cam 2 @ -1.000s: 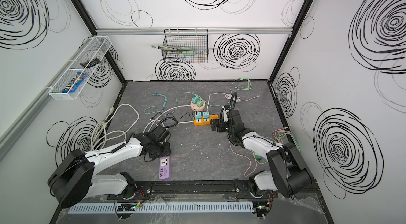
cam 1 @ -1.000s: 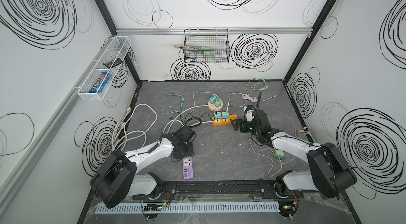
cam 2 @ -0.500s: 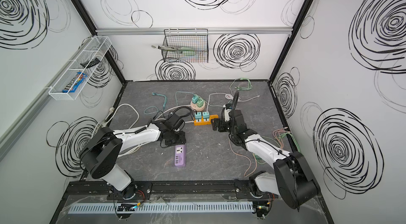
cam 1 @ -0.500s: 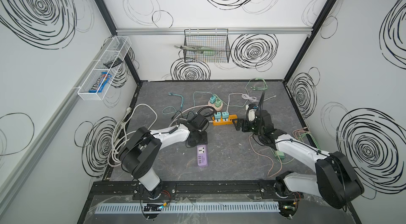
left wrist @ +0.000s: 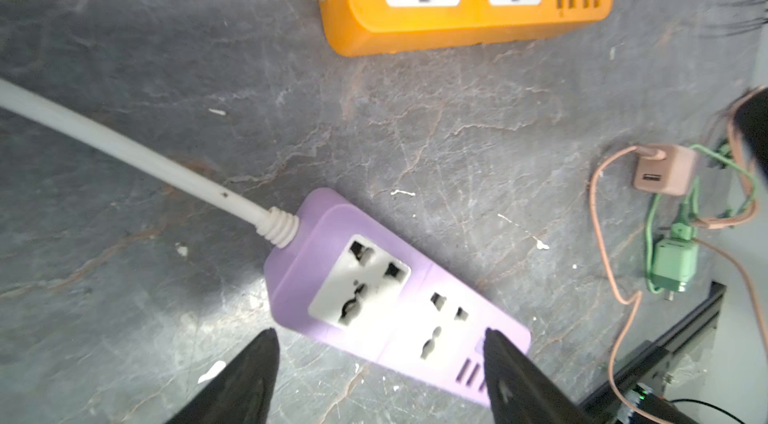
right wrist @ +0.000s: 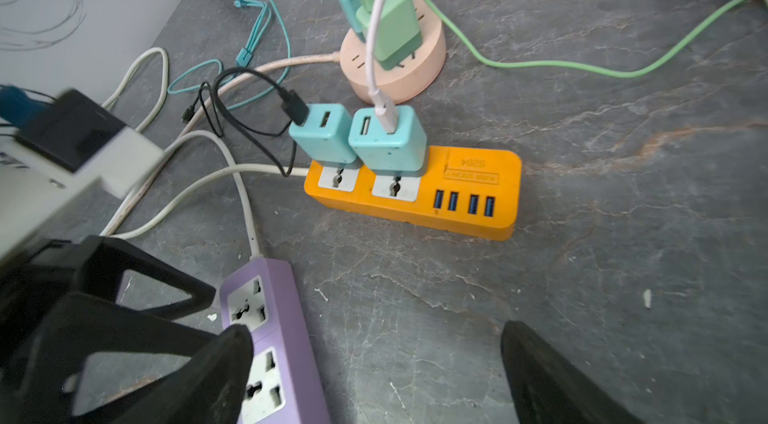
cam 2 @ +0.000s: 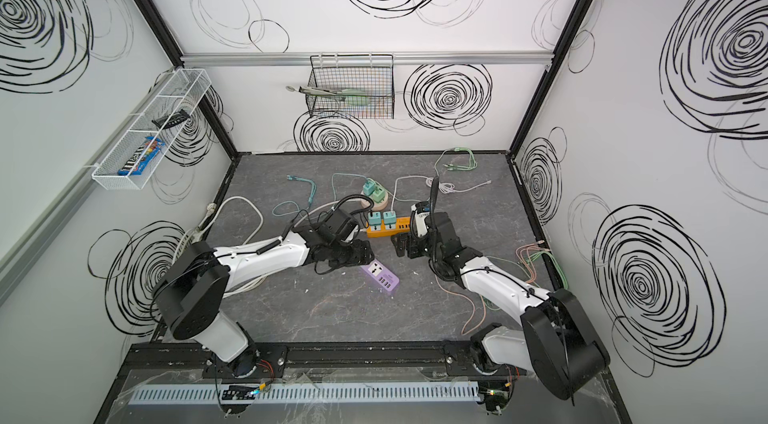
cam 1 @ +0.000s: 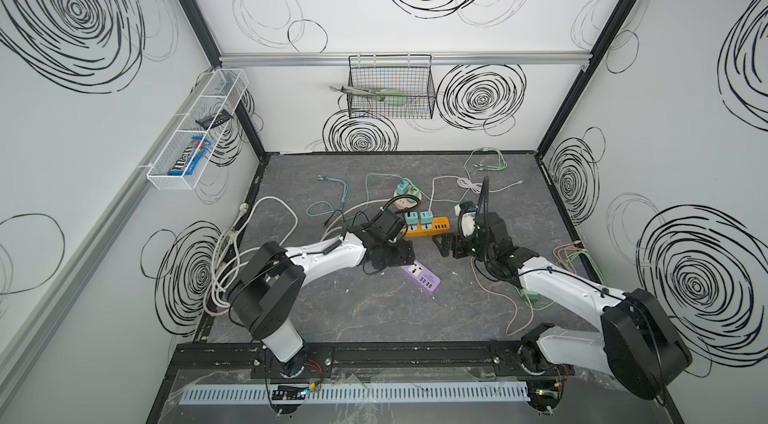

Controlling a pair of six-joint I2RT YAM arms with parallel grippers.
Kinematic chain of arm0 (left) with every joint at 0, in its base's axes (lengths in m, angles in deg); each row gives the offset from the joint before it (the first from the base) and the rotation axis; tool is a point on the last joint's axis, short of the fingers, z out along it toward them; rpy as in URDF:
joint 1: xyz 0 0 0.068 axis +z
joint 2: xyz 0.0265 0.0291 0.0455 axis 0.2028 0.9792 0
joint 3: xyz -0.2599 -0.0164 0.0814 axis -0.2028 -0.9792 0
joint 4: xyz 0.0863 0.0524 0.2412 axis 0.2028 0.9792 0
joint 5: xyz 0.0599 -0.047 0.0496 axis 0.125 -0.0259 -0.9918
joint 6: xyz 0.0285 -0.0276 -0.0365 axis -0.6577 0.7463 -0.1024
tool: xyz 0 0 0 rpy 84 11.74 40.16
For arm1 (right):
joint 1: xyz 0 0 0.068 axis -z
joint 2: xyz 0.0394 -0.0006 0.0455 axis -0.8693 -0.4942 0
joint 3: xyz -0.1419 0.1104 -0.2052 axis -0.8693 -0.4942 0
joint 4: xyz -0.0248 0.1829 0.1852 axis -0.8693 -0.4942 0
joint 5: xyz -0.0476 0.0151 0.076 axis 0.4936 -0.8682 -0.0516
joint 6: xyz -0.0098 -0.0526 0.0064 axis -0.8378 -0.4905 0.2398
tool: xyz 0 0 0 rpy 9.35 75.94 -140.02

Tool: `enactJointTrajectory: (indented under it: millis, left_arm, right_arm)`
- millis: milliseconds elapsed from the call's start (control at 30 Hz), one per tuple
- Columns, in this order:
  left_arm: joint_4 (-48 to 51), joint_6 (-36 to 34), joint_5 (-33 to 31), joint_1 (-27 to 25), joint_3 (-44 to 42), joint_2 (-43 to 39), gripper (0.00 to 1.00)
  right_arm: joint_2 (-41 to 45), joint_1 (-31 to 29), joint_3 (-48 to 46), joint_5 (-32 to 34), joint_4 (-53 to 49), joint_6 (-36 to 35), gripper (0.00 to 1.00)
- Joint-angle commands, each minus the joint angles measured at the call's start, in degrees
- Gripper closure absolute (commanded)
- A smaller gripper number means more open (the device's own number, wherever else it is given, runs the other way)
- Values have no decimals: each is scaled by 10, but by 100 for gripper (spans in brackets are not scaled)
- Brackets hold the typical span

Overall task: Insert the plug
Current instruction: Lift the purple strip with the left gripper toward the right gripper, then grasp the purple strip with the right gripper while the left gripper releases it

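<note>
The left arm stretches low from the front left toward the middle of the table [cam 1: 374, 314], forearm nearly level, with the left gripper [cam 1: 401, 255] tipped down at its end. Its fingers are spread wide and pinch nothing. The right arm reaches in from the front right, and the right gripper [cam 1: 441, 245] points toward the centre with its jaws wide and empty.

The purple power strip [cam 1: 419, 276] lies flat with its sockets facing up. In both top views its long axis runs diagonally, with the cable end toward the back left and the USB end toward the front right.

The strip's cable end sits just beside the left gripper. In the left wrist view the fingertips [left wrist: 262, 359] straddle one long edge; contact cannot be told. The strip lies near the orange power strip [cam 1: 432, 227] but apart from it, on its front side, and well short of the right gripper
</note>
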Motion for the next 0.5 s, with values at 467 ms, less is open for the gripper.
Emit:
enactJointTrajectory:
  millis: [467]
  left_arm:
    - [-19,-55,-136,122,-83,-252,4]
  right_arm:
    - [-180,-217,109,110,-82,-200,3]
